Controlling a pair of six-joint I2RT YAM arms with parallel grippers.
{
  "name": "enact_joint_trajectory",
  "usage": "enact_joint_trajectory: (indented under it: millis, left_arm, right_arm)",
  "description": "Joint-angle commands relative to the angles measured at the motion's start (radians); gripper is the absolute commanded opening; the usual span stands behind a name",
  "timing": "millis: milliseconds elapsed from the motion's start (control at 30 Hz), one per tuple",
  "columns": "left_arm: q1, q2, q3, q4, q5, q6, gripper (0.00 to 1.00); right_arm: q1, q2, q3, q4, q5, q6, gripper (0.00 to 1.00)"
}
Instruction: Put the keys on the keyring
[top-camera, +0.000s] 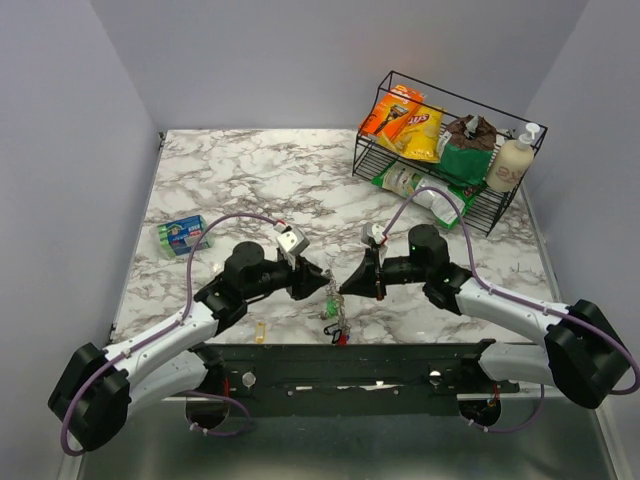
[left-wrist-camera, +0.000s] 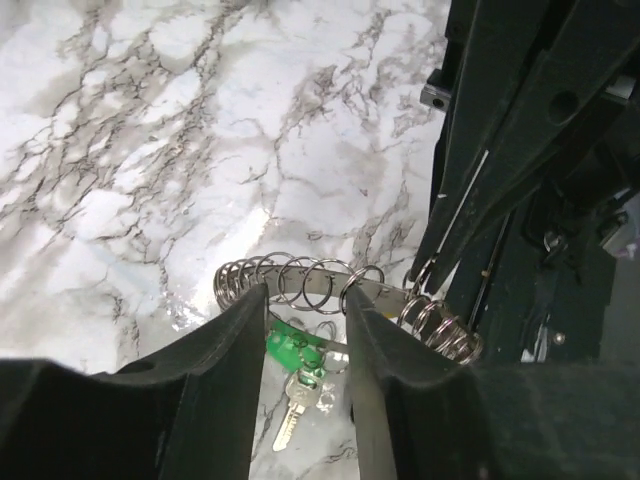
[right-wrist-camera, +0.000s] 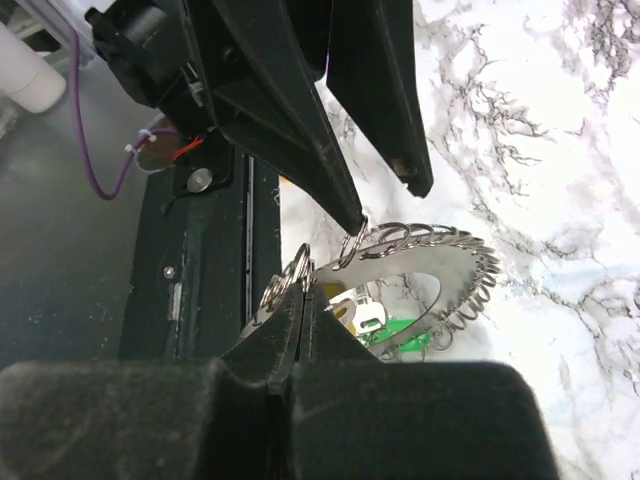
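above the marble table (top-camera: 250, 170), the clamped right gripper (right-wrist-camera: 303, 305) holds the keyring (right-wrist-camera: 420, 262) crosswise at the tips of the left gripper's (left-wrist-camera: 305, 298) parted jaws.

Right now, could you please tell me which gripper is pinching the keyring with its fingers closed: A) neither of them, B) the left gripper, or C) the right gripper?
C: the right gripper has its fingers pressed together on the rim of the keyring, while the left gripper stands open with its fingers apart.
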Motion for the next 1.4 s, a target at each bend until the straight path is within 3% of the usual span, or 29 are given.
enact_joint_trajectory:
  millis: [0, 233, 467, 867, 1367]
  left_arm:
    - [0.010, -0.090, 0.000, -0.006, -0.100, 0.008, 0.57]
    - [0.012, -0.193, 0.018, -0.005, 0.049, 0.051, 0.59]
    - [0.010, -0.128, 0.078, -0.037, 0.215, 0.059, 0.55]
    - [0.010, -0.067, 0.122, 0.003, 0.382, 0.025, 0.52]
    - [0.001, 0.010, 0.162, -0.025, 0.427, 0.031, 0.29]
  right_arm:
    - [0.007, -0.031, 0.029, 0.000, -0.066, 0.000, 0.01]
    - [0.007, -0.042, 0.075, -0.062, -0.101, -0.035, 0.01]
    - [0.007, -0.054, 0.117, -0.107, -0.144, -0.052, 0.01]
    - [0.007, -0.071, 0.145, -0.156, -0.187, -0.069, 0.01]
    - [0.007, -0.085, 0.146, -0.158, -0.178, -0.069, 0.01]
